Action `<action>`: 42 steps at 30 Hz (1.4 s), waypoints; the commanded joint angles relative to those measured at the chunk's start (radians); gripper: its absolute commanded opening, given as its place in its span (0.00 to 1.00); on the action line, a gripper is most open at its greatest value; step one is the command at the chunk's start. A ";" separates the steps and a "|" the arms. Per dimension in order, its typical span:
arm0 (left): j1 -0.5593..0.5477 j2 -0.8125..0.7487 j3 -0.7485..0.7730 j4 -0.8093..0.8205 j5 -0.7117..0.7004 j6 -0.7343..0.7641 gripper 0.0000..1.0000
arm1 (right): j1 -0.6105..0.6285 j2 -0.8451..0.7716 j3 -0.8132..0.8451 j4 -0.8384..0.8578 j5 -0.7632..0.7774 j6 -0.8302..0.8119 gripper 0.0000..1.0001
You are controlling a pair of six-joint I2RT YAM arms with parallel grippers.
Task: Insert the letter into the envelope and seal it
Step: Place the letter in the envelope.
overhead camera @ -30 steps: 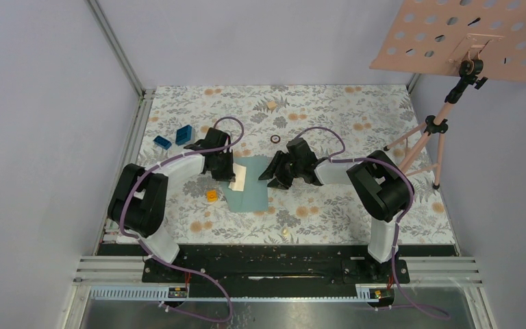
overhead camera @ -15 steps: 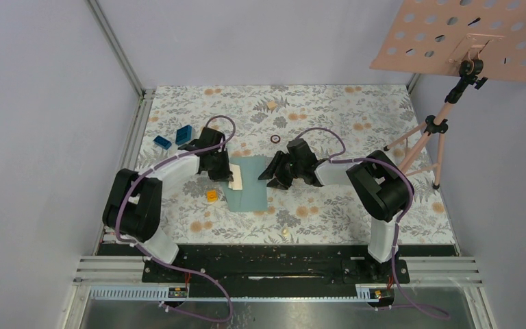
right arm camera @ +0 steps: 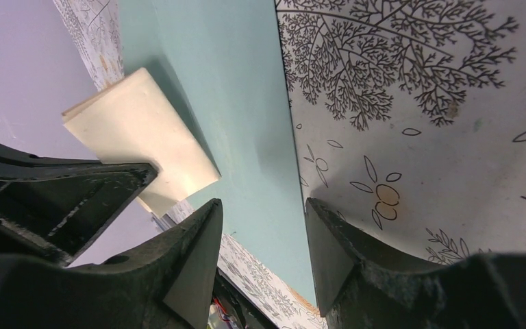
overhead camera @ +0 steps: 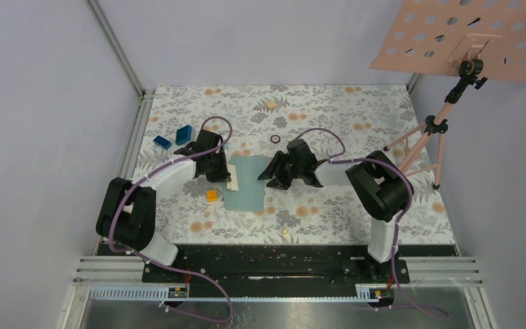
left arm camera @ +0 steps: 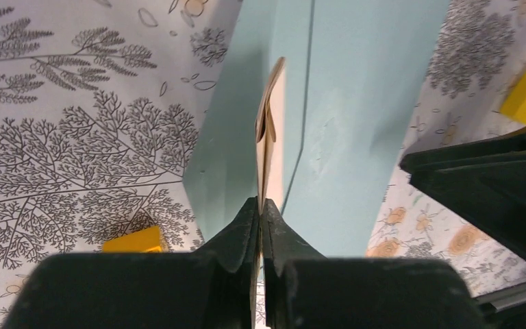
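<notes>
The teal envelope (overhead camera: 246, 188) lies flat on the floral table between the arms; it also shows in the left wrist view (left arm camera: 346, 116) and the right wrist view (right arm camera: 246, 116). My left gripper (overhead camera: 227, 175) is shut on the cream letter (overhead camera: 233, 176), holding it edge-on (left arm camera: 268, 137) over the envelope's left edge. The letter shows folded in the right wrist view (right arm camera: 144, 133). My right gripper (overhead camera: 269, 175) is open, its jaws either side of the envelope's right edge (right arm camera: 264, 212), holding nothing.
A yellow block (overhead camera: 211, 195) lies just left of the envelope. Two blue blocks (overhead camera: 183, 134) sit at the far left. A small dark ring (overhead camera: 274, 139) lies behind the right gripper. A pink perforated board on a tripod (overhead camera: 466, 41) stands at the right.
My left gripper has drawn the letter slightly left, toward the envelope's left edge, and the left arm's elbow has swung left. The right arm has barely moved.
</notes>
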 commanded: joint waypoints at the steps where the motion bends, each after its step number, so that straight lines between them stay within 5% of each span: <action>1: -0.006 -0.010 -0.041 0.041 -0.059 0.015 0.00 | 0.014 0.028 -0.021 -0.041 0.013 -0.009 0.56; 42: -0.031 0.227 0.049 0.153 0.300 -0.076 0.00 | 0.042 0.052 0.012 -0.048 0.007 -0.002 0.56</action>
